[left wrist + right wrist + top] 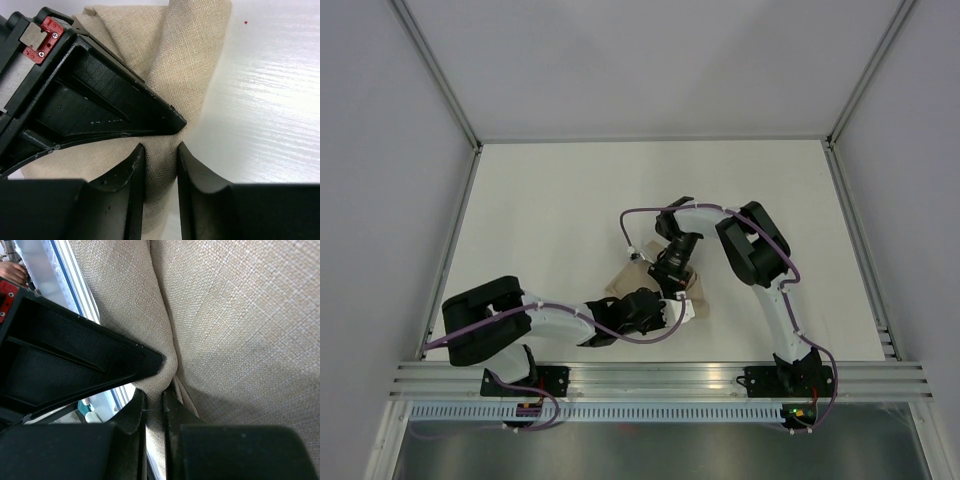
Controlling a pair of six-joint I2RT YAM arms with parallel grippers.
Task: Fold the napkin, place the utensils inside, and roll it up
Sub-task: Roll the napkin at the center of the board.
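Folding stage in hand: napkin point(190, 65) sits bunched at near-centre tabletop point(270, 100), left pincer point(161, 147) and right pincer point(154, 395) each pinching a cloth ridge, fork unseen; next move calls for the right pincer to let go while the left holds the cloth.

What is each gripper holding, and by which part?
Both hold the napkin. The right gripper pinches a raised fold of the cloth; the left gripper pinches another fold close beside it.
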